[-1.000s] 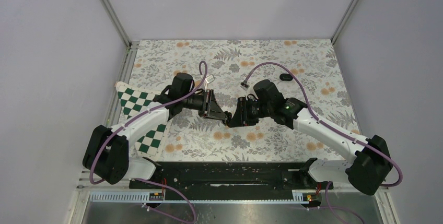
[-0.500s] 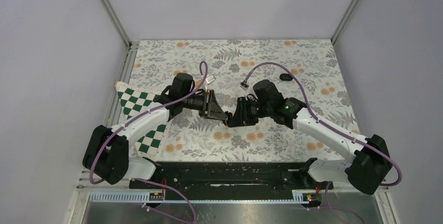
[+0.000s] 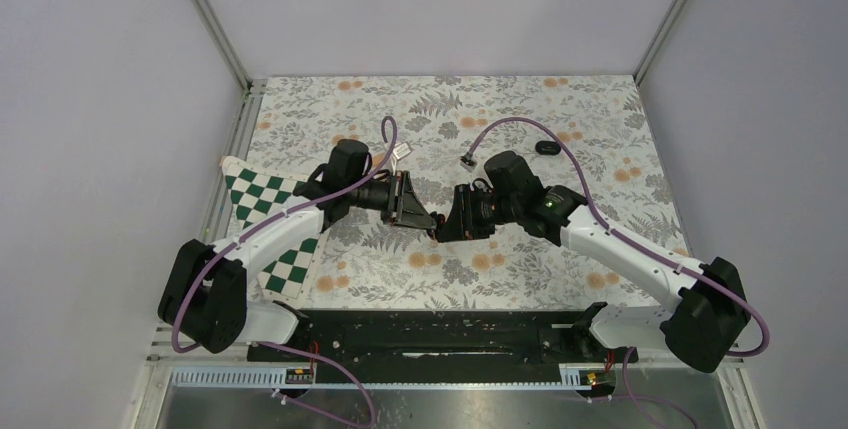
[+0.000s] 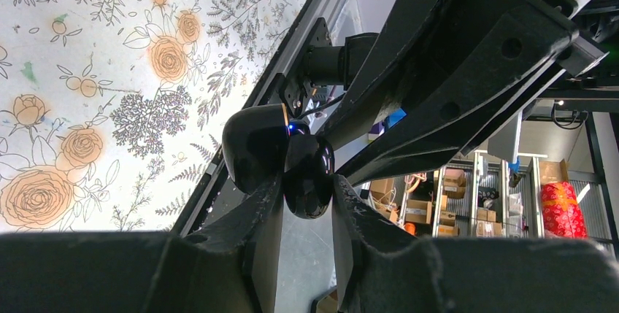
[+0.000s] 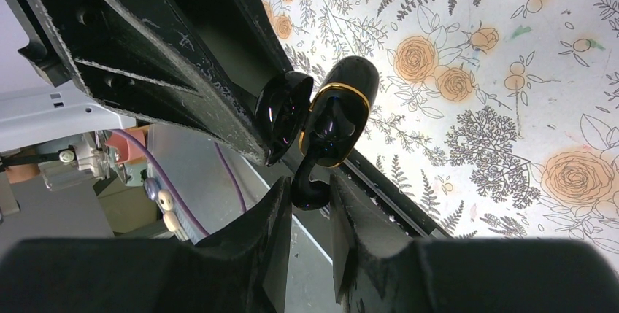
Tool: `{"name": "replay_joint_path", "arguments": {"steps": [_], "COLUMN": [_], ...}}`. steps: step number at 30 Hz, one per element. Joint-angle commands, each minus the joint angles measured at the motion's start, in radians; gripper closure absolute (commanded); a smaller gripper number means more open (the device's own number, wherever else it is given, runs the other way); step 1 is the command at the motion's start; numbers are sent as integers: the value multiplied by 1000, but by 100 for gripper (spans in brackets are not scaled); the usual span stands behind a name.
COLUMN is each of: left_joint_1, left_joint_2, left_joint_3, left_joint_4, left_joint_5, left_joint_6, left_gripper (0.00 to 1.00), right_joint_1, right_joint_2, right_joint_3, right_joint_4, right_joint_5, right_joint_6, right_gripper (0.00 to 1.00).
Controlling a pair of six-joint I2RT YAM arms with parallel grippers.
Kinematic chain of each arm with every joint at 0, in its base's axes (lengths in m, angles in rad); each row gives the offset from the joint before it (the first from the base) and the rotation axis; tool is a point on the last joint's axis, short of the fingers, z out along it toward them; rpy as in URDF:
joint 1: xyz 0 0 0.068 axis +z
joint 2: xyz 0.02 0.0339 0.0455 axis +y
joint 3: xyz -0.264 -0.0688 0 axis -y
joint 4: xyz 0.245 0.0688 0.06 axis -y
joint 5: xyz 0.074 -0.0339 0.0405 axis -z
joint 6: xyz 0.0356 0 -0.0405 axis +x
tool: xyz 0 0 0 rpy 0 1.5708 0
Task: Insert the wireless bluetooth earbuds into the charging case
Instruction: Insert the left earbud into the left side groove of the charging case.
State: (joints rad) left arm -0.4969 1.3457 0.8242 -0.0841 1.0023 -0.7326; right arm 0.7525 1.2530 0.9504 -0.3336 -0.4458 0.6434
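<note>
Arms meet nose to nose over the middle of the table (image 3: 600, 129), both tools lifted off the surface, so the job's being done in the air, not on the cloth. Left gripper (image 4: 305, 195) is squeezed tight on the case (image 4: 307, 174), clamping the lid w/ the body hanging open to one side. My guess is that's to turn the open mouth toward the other arm w/ nothing in the way.

Right gripper (image 5: 310, 195) is pinching an earbud (image 5: 312, 185) by its tail end, w/ the rounded head aimed into the case's gold rim (image 5: 344, 88). Holding it by the tail prob. leaves the head free to slide in. Head looks to be at or just inside the rim; can't tell if it's seated.

2nd bud isn't visible anywhere, maybe already inside, can't say.

Next bit prob. needs a small straight push while the left holds steady; any tilt and the bud could catch on the rim or slip out of the pinch. Checked cloth (image 3: 262, 211) lies off to the left, well apart, not involved.
</note>
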Motion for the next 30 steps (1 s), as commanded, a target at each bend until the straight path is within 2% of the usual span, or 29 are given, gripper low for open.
{"name": "replay_joint_path", "arguments": {"steps": [1,18,22,30], "left_joint_1": [-2,-14,-13,-14], "left_joint_2": [-34,-10,-10,-12], "left_joint_3": [0,13,-4,-3], "left_joint_4": [72,75,151,184], "left_joint_5": [76,88,114,103], "left_joint_6": [-17,-39,-102,-154], "left_gripper": [100,100,100,100], "right_joint_1": [-12,-11,-10,-2], "right_joint_2": [10,85,94,99], "right_joint_3": [46,233,249,251], "right_joint_4": [-47,-288,-301,-286], "right_joint_5": [54,71,72,95], "right_joint_6": [-31,-196,-206,-161], "right_gripper": [100,100,99,99]}}
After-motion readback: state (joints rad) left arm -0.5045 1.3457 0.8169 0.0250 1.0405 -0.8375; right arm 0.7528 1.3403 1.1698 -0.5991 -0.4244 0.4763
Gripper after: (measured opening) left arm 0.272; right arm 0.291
